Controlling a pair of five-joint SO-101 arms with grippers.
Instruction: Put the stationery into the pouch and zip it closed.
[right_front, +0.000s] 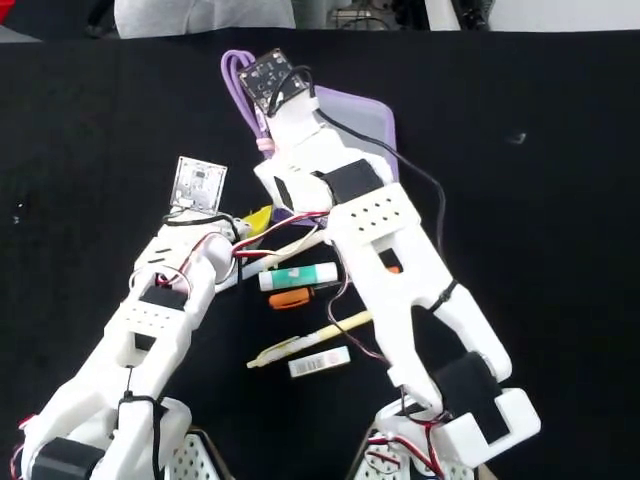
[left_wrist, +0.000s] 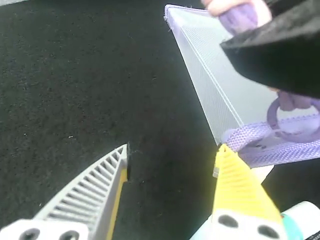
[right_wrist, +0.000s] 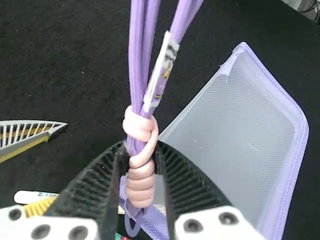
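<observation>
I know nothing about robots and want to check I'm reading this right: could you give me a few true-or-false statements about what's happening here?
1. The right pincer is shut on the purple strap of the pouch. True.
2. The left pincer is clamped on the pouch. False: it is open, holding nothing, beside the pouch.
3. The glue stick is inside the pouch. False: it lies on the table between the arms.
4. The pen lies on the table, outside the pouch. True.

Right arm (right_front: 400, 260) crosses above the stationery (right_front: 298, 277); access lies between the arms.
</observation>
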